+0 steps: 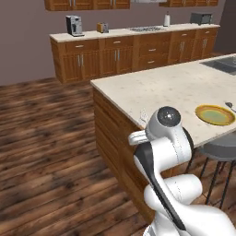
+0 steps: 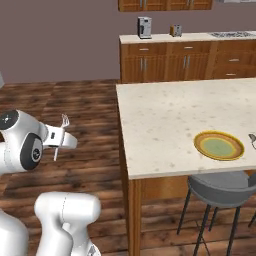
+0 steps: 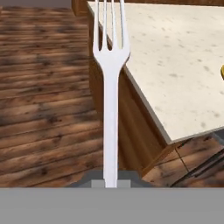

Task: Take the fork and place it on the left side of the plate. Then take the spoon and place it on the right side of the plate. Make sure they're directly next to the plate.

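A pale speckled stone tabletop (image 2: 165, 115) stands over a dark wooden floor (image 1: 46, 138). The end effector (image 3: 110, 183) grasps the thin pale silver fork (image 3: 110, 87) by its handle, well apart from the round yellow plate (image 2: 219, 145).

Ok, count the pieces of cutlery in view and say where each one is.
2. The fork is held in the gripper, out over the floor off the island's corner. The spoon lies right of the plate, cut off by the frame edge; more may be hidden.

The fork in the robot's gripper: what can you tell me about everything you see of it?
The thin, pale silver metal fork has a slim straight handle widening into a head with long tines. The shut gripper clamps its handle partway along, so it sits crosswise to the fingers, tines away from the hand. It hangs in the air above the wooden floor, off the pale stone counter's corner, touching nothing else.
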